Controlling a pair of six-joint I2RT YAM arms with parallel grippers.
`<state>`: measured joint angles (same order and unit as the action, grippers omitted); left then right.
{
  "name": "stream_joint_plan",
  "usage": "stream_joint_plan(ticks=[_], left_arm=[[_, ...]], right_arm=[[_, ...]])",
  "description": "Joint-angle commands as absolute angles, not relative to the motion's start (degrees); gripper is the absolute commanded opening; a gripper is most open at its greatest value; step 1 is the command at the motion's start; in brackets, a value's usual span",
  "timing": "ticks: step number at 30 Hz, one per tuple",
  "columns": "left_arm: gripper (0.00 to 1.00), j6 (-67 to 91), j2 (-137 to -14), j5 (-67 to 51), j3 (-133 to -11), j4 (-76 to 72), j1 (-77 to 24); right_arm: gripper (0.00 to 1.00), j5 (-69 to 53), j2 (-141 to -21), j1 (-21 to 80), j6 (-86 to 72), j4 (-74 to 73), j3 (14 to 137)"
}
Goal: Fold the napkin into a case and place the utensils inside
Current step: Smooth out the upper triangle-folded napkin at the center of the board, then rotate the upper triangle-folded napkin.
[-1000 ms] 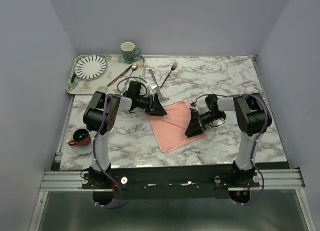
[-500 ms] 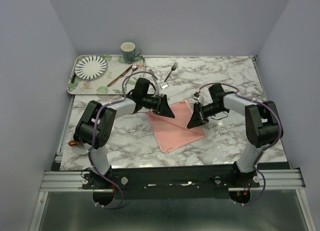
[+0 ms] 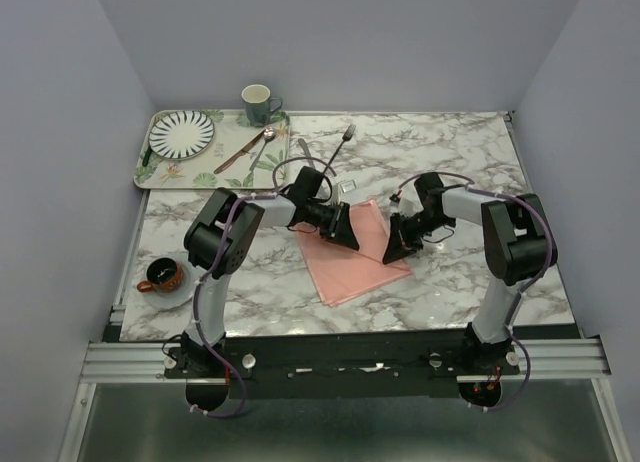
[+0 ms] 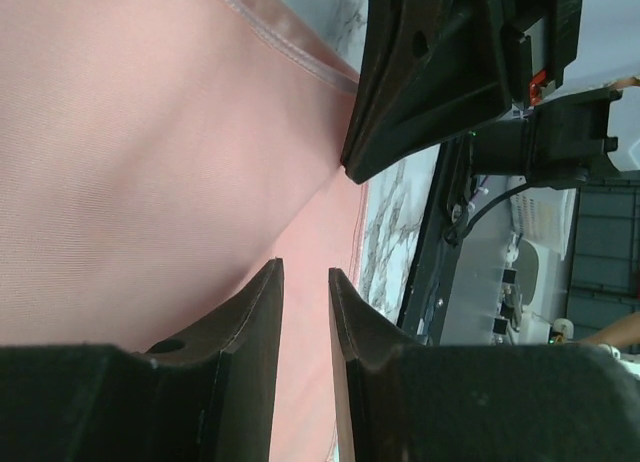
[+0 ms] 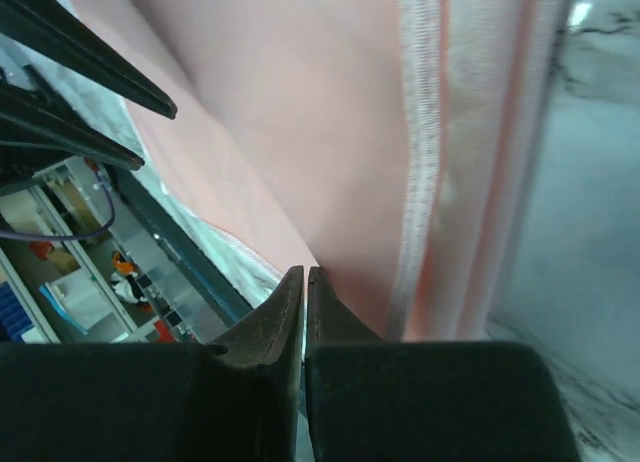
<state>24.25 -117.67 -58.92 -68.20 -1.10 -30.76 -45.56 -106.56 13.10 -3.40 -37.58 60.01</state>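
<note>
Napkin (image 3: 352,260) lies flat mid-worktop; no case formed yet. My left jaws over its middle, narrowly parted, gripping nothing. My right jaws at its right edge, pressed together; can't tell if cloth pinched. Fork (image 3: 343,142) near far edge, untouched. Folding and loading remain.

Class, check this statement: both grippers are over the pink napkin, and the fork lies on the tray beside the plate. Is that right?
Not quite. The fork lies on the table, right of the tray, not on it; the top view shows this. The left gripper and right gripper are indeed over the napkin.
</note>
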Motion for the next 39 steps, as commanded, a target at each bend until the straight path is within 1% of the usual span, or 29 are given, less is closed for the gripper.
stream_joint_plan(ticks=[1, 8, 18, 28, 33, 36, 39], left_arm=[[0.33, 25.57, -121.19, -56.61, -70.22, 1.41, -30.41], [0.33, 28.30, -124.28, -55.28, -69.88, 0.88, -27.60], [0.38, 27.42, -123.93, -58.97, -67.24, 0.70, -22.33], [0.38, 25.66, -123.13, -61.61, -63.81, 1.06, -14.95], [0.39, 25.67, -122.44, -63.89, -63.46, 0.26, -13.71], [0.40, 23.39, -120.07, -66.34, -64.16, 1.75, -14.06], [0.40, 17.42, -116.55, -66.97, -66.79, 7.63, -14.94]], right_arm=[[0.12, -39.03, -109.15, 13.01, -2.46, -39.72, 62.22], [0.10, -34.11, -110.48, 13.18, -1.41, -41.83, 62.75], [0.10, -30.15, -111.53, 13.36, 1.40, -43.77, 62.75], [0.10, -30.41, -112.06, 13.36, 1.49, -44.21, 63.19], [0.10, -30.59, -112.59, 13.36, 1.76, -44.47, 63.63], [0.11, -32.69, -112.50, 13.27, 2.19, -45.26, 64.59], [0.13, -38.13, -111.36, 13.45, 3.16, -46.75, 65.74]])
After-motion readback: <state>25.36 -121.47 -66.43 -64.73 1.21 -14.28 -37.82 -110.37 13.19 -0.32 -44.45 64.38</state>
